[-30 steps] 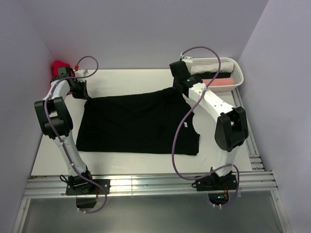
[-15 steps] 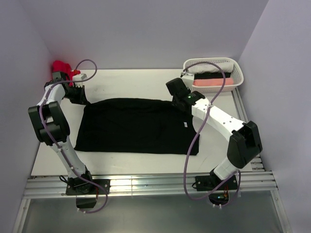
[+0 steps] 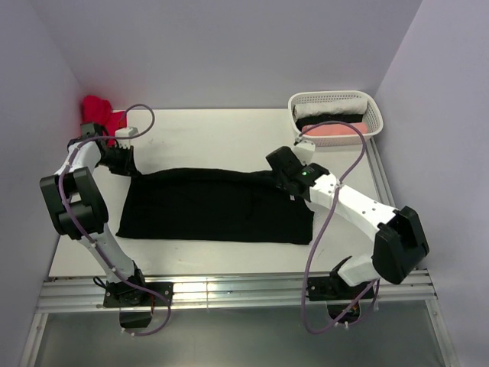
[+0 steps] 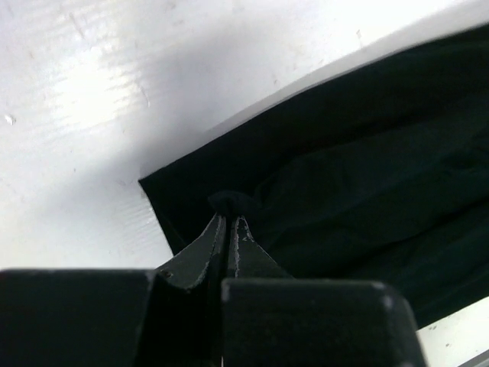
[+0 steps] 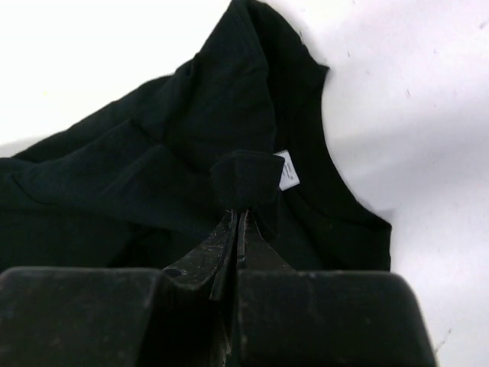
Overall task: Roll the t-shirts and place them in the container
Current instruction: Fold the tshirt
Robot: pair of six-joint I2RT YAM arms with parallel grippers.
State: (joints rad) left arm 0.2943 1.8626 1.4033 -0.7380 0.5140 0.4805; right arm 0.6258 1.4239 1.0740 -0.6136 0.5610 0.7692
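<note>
The black t-shirt (image 3: pixel 214 210) is spread flat across the middle of the white table (image 3: pixel 214 138), lying crosswise as a wide dark band. Its near edge runs roughly parallel to the table's front. A small white tag (image 5: pixel 287 170) is seen at the neckline, on the shirt's right end.

The far left corner of the shirt is pinched by the left gripper (image 4: pixel 228 218). Its jaws are pressed together on a small nub of black fabric, and the cloth is drawn up slightly from the table at that corner. The far right edge, just beside the tag, is held by the right gripper (image 5: pixel 241 214). Its jaws are likewise clamped on a raised fold of the black fabric.

A white slotted basket (image 3: pixel 374 115) stands at the far right corner of the table, well apart from the shirt. White, black and pink cloth items are noted inside it. A red cloth (image 3: pixel 95 107) is bunched in the far left corner, near the left arm's wrist.
</note>
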